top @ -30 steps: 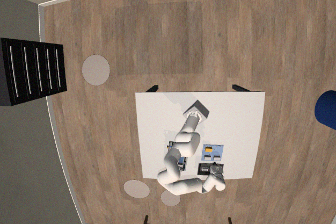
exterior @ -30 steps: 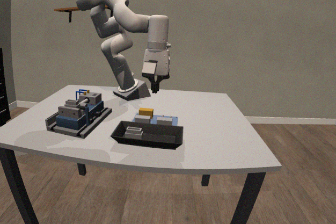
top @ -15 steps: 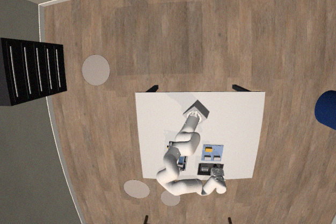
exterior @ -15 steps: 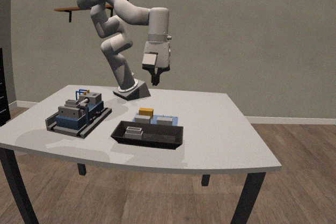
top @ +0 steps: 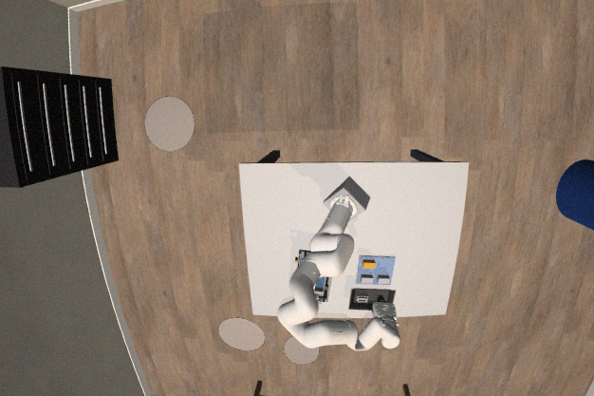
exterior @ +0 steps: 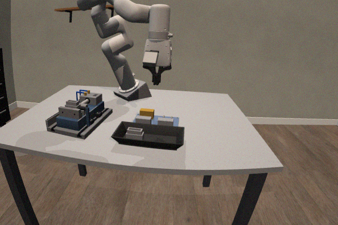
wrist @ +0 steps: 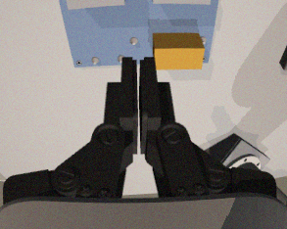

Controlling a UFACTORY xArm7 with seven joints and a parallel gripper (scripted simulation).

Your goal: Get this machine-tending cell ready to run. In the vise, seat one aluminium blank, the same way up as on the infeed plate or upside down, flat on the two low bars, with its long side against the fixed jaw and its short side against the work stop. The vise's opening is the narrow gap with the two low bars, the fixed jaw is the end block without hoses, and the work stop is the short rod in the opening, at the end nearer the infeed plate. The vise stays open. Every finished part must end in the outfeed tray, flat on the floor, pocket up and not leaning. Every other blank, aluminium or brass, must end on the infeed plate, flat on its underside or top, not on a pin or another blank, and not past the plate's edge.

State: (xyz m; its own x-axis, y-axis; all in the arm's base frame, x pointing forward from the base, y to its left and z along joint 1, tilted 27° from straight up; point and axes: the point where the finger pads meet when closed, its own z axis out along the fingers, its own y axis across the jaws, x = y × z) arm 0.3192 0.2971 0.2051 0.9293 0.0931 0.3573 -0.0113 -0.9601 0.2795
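My gripper (top: 380,298) (exterior: 156,83) (wrist: 137,77) is shut and empty, high above the table near the tray and plate. The blue infeed plate (top: 389,267) (exterior: 155,121) (wrist: 83,46) holds a brass blank (top: 368,264) (exterior: 147,113) (wrist: 178,58) and two aluminium blanks, one on the left (top: 366,279) (exterior: 143,119) and one on the right (top: 383,279) (exterior: 165,120). One finished part (top: 361,298) (exterior: 134,133) sits pocket up in the black outfeed tray (top: 371,291) (exterior: 148,142). Another pocketed grey part (exterior: 72,103) shows in the vise (exterior: 68,123), behind the fixed jaw (exterior: 69,112); its seating is hidden.
The vise stands left of the plate and tray, with its hosed jaw (exterior: 94,97) toward the back and a post (exterior: 87,116) at its side. Small pins (wrist: 133,41) stand on the plate near the brass blank. The robot base (top: 352,192) (exterior: 136,90) is at the back.
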